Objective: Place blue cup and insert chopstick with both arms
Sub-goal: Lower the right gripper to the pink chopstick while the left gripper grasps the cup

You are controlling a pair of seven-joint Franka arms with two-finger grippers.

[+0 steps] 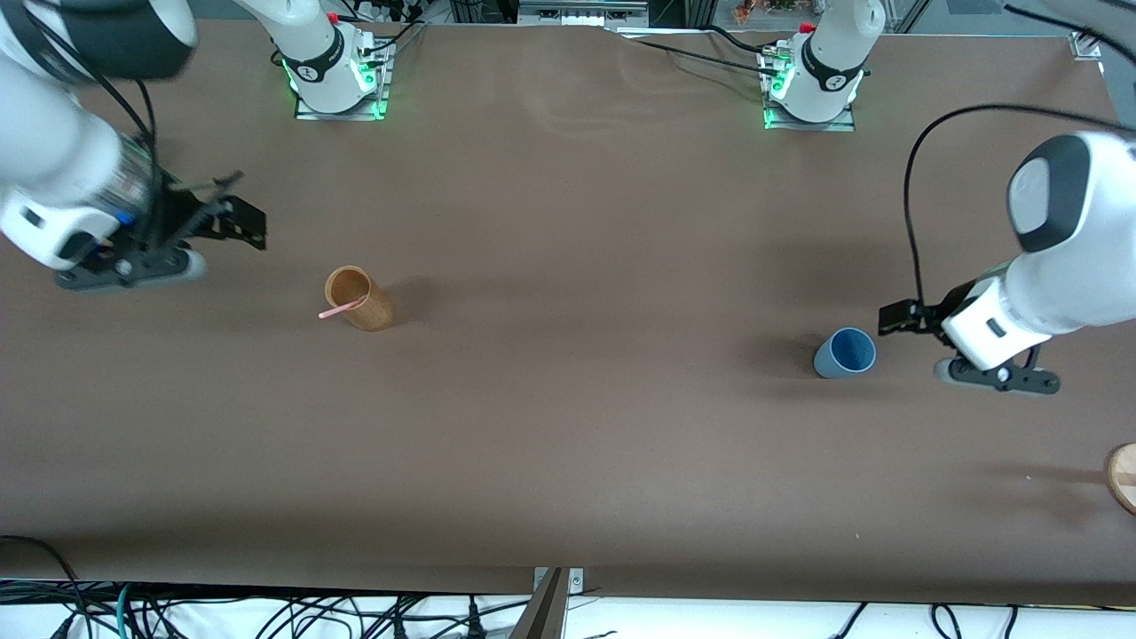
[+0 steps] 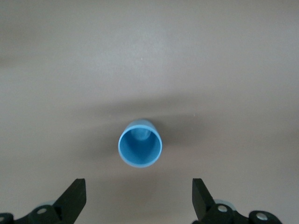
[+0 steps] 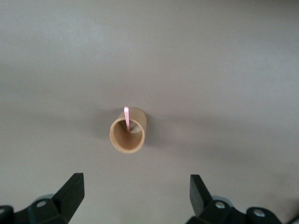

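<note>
Tan and cylindrical, the holder (image 1: 358, 299) is standing upright toward the right arm's end of the table, and the chopstick (image 1: 340, 310) is leaning inside it — its pale pink tip is poking out over the rim on the side facing the right gripper (image 1: 232, 216). That gripper is hovering over bare table (image 1: 568, 444) just beside the holder, with its jaws spread wide and holding nothing. In the right wrist view the holder (image 3: 127, 130) is sitting centred ahead of the open fingers (image 3: 70, 191), so the stick's long axis is running steeply, close to upright.

Toward the left arm's end, the blue cup (image 1: 845, 352) is standing upright and empty, mouth up. The left gripper (image 1: 898, 317) is hanging just beside the cup, apart from it, jaws open and empty. In the left wrist view the cup (image 2: 139, 143) is lying ahead of the fingers (image 2: 74, 198), slightly off centre between them.

Judgement: each arm is nearer its own object — the left arm for the cup, the right arm for the chopstick.
</note>
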